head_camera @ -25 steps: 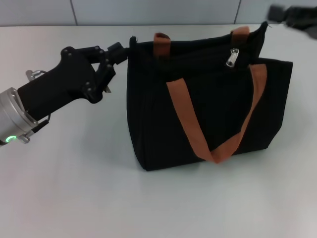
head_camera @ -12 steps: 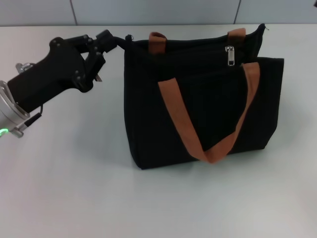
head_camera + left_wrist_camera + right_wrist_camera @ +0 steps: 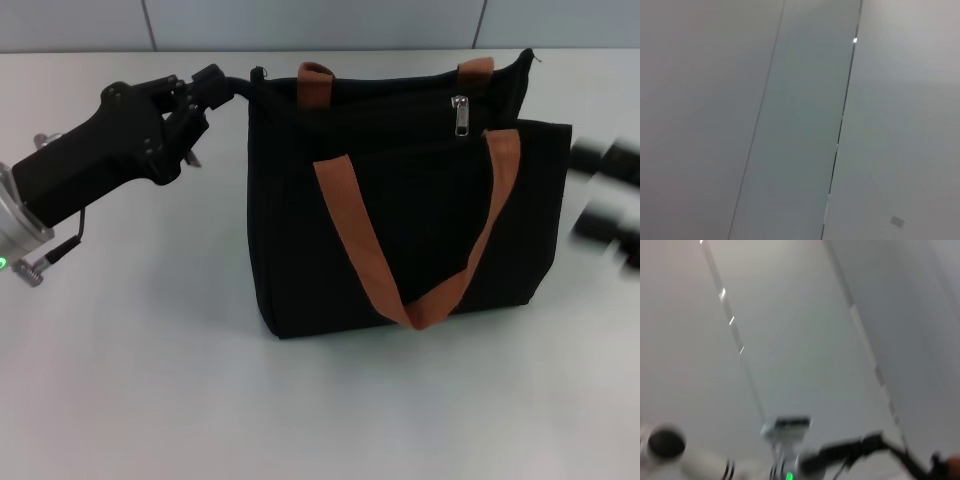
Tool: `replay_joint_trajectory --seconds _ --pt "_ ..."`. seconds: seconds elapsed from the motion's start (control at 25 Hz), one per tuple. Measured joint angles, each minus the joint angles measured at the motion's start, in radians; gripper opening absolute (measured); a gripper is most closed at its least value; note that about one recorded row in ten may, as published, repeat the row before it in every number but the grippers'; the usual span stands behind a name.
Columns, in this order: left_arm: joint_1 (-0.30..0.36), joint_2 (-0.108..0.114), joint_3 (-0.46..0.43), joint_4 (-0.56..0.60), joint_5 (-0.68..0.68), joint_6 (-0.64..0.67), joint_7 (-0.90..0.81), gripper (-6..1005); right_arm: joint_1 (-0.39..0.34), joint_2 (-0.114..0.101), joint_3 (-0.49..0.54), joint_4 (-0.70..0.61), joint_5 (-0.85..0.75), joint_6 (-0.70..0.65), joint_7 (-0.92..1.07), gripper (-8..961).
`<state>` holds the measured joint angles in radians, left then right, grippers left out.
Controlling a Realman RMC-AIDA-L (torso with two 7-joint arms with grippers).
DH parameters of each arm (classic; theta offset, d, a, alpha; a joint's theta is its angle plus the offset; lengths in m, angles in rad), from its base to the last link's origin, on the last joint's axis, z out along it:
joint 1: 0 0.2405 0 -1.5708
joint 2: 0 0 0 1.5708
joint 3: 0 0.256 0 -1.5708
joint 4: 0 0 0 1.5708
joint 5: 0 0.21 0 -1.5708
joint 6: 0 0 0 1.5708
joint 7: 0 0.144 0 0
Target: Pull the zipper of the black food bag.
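There's no writing, label or number to read anywhere from here. The black food bag (image 3: 400, 220) carries no brand or printed mark on the side facing us.

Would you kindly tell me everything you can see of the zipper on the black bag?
The zipper shows as a small silver metal pull tab hanging straight down from the dark zip line along the top edge of the black food bag, near its right end, just left of the rear orange-brown strap. Nothing touches it. The left gripper holds the bag's opposite top corner.
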<state>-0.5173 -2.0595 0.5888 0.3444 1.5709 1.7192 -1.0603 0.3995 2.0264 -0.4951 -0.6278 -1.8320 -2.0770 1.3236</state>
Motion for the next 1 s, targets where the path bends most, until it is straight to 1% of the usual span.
replay_joint_trajectory --seconds 0.04,0.16,0.2,0.24,0.32,0.36,0.4,0.44,0.48,0.52,0.56,0.6,0.64,0.68,0.76,0.8,0.84,0.88,0.92,1.0 --pt "0.006 0.001 0.0 0.002 0.0 -0.001 -0.015 30 0.0 0.0 0.0 0.0 0.0 0.0 0.0 701" --pt "0.024 0.008 0.001 0.011 0.009 0.003 -0.047 37 0.004 0.019 -0.002 0.003 -0.107 -0.005 -0.109 804" --pt "0.033 0.015 0.001 0.02 0.021 0.01 -0.063 40 0.008 0.03 -0.007 0.005 -0.17 -0.003 -0.157 838" --pt "0.041 0.023 0.001 0.03 0.034 0.02 -0.08 42 0.008 0.03 -0.007 0.005 -0.17 -0.003 -0.157 838" --pt "0.054 0.039 0.002 0.047 0.054 0.053 -0.111 107 0.009 0.039 -0.018 0.005 -0.212 0.006 -0.188 838" --pt "0.062 0.051 0.002 0.054 0.06 0.078 -0.128 139 0.01 0.043 -0.024 0.005 -0.228 0.012 -0.201 839" --pt "0.078 0.074 -0.001 0.056 0.063 0.134 -0.142 171 0.01 0.048 -0.04 0.008 -0.247 0.031 -0.224 839" --pt "0.078 0.074 -0.001 0.056 0.063 0.134 -0.142 204 0.01 0.048 -0.04 0.008 -0.247 0.031 -0.224 839" --pt "0.088 0.081 -0.001 0.055 0.062 0.163 -0.141 236 0.01 0.05 -0.059 0.023 -0.254 0.048 -0.249 839" --pt "0.102 0.081 0.013 0.059 0.067 0.218 -0.113 284 0.01 0.05 -0.07 0.036 -0.254 0.056 -0.267 839" --pt "0.102 0.081 0.013 0.059 0.067 0.218 -0.113 331 0.01 0.05 -0.07 0.036 -0.254 0.056 -0.267 839" --pt "0.11 0.07 0.066 0.066 0.098 0.251 -0.057 379 0.01 0.05 -0.082 0.049 -0.255 0.067 -0.29 839" --pt "0.11 0.07 0.066 0.066 0.098 0.251 -0.057 426 0.01 0.05 -0.092 0.058 -0.255 0.078 -0.307 839" --pt "0.113 0.065 0.094 0.066 0.113 0.258 -0.033 474 0.009 0.05 -0.1 0.067 -0.255 0.093 -0.321 838" --pt "0.118 0.046 0.182 0.065 0.144 0.257 0.043 568 0.006 0.05 -0.118 0.089 -0.256 0.131 -0.353 838" --pt "0.119 0.04 0.198 0.064 0.151 0.255 0.059 614 0.006 0.05 -0.126 0.101 -0.256 0.148 -0.368 838" --pt "0.119 0.04 0.198 0.064 0.151 0.255 0.059 661 0.007 0.05 -0.136 0.117 -0.257 0.166 -0.384 837" --pt "0.123 0.029 0.219 0.061 0.17 0.245 0.087 708 0.008 0.05 -0.144 0.128 -0.257 0.177 -0.393 837" --pt "0.133 0.008 0.231 0.058 0.213 0.222 0.124 723 0.009 0.051 -0.155 0.142 -0.257 0.193 -0.401 836" --pt "0.142 -0.004 0.232 0.055 0.256 0.196 0.156 754 0.01 0.051 -0.181 0.165 -0.258 0.238 -0.425 835"
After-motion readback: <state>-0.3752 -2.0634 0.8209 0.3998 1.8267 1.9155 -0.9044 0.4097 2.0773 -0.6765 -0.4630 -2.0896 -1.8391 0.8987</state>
